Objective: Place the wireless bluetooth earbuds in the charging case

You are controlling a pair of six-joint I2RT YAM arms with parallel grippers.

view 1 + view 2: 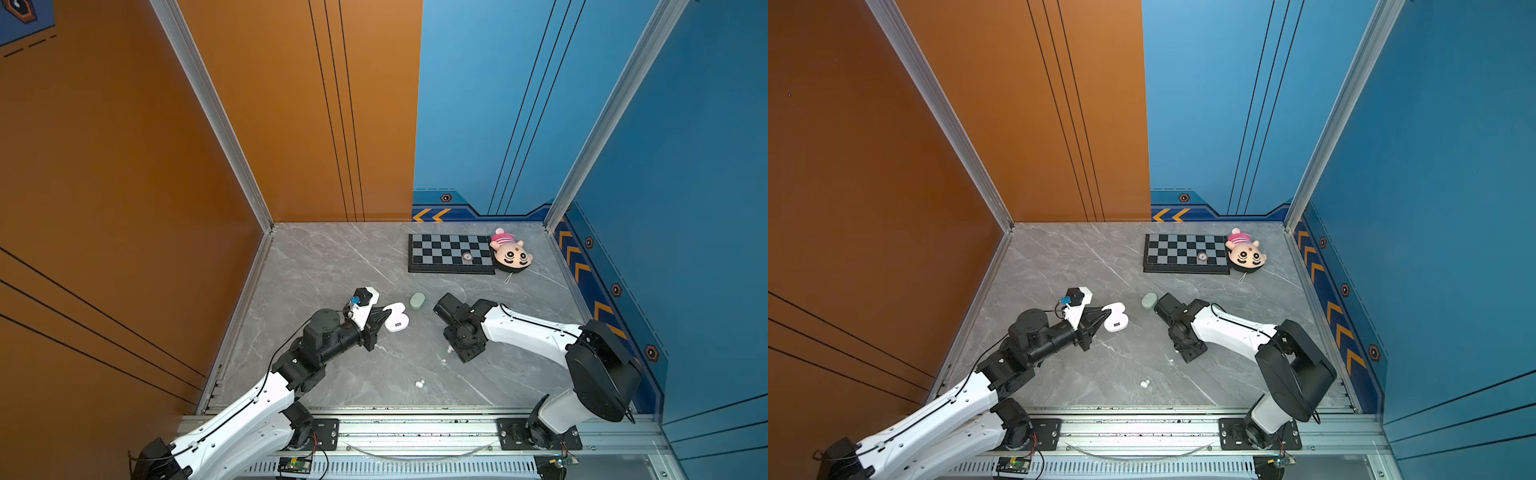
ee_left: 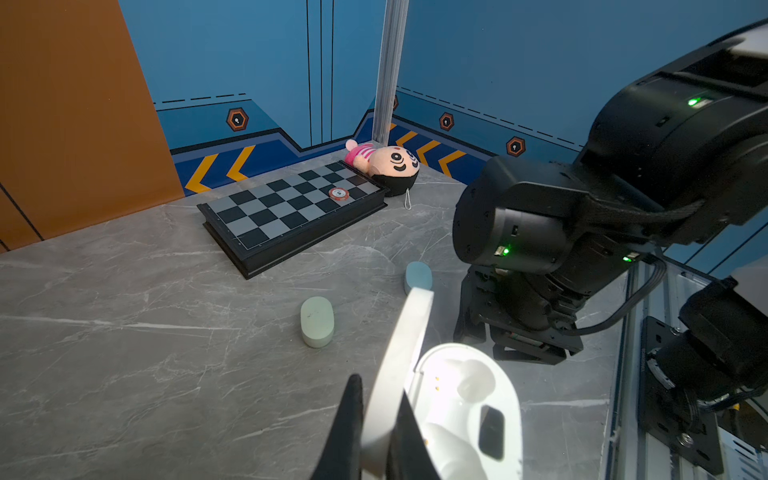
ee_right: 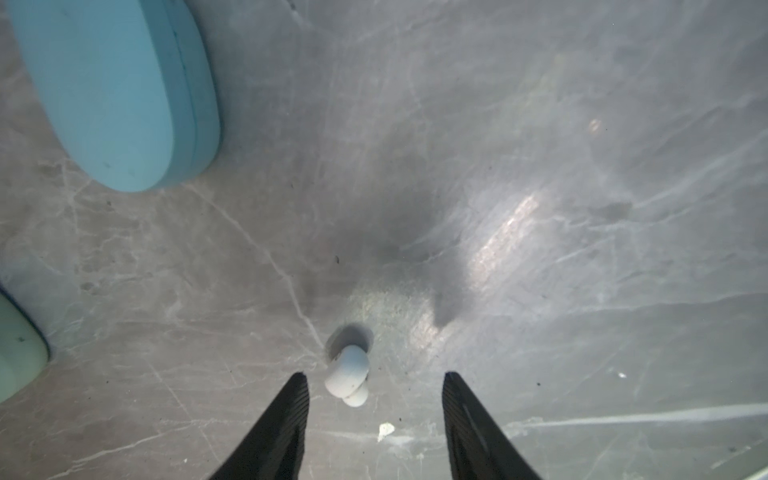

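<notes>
Nearest my base, well short of the white charging case (image 1: 402, 320), white earbuds (image 1: 420, 384) lie loose on the marble table (image 1: 332, 266); whether it is one bud or two I cannot tell. Right of the case my right gripper (image 3: 375, 376) points down with its jaws spread. A white earbud (image 3: 348, 374) lies on the table between the fingertips, nearer one of them and touching neither. My left gripper (image 2: 379, 386) reaches the case from the left, jaws pressed onto its raised lid (image 2: 409, 332), the base hanging open above the table. Just beyond the case sits a closed mint case (image 2: 317, 322), and past that a closed blue case (image 2: 418, 276). Far behind the case is a chessboard (image 1: 451, 253) carrying a red-and-white chip (image 1: 467, 257), with a plush doll (image 1: 509, 253) against its right end
</notes>
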